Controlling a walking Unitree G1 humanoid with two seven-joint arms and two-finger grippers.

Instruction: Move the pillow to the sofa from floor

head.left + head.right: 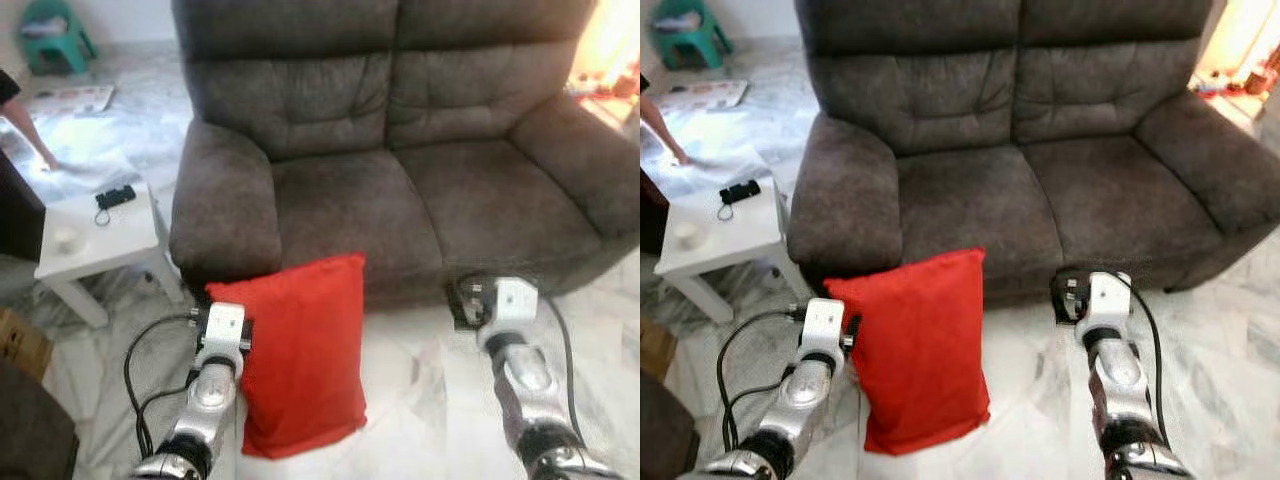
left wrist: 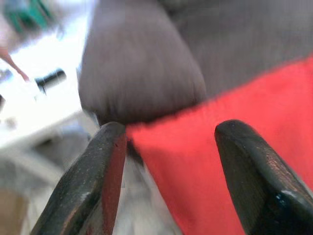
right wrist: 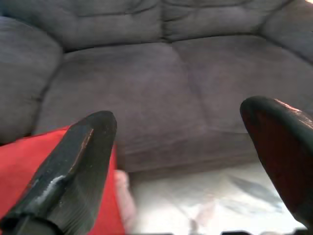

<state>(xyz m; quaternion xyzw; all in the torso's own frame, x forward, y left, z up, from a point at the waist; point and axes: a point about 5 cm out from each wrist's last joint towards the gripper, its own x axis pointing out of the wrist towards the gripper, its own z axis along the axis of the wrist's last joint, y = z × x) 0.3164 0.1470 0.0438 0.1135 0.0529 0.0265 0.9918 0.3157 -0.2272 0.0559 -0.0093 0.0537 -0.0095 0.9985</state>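
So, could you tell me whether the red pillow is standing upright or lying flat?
Upright: the red pillow stands on its lower edge on the floor, against the sofa front.

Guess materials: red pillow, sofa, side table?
Red pillow: looks like matte woven fabric over soft filling; its edges sag and crease. Sofa: likely brown microfibre or suede-like upholstery, with a mottled nap and tufted seams. Side table: smooth white, painted wood or plastic; cannot tell which.

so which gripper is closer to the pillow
Left. The left gripper is open right at the pillow's upper left corner, by the sofa arm. The right gripper, also open, hangs off to the pillow's right, above the floor.
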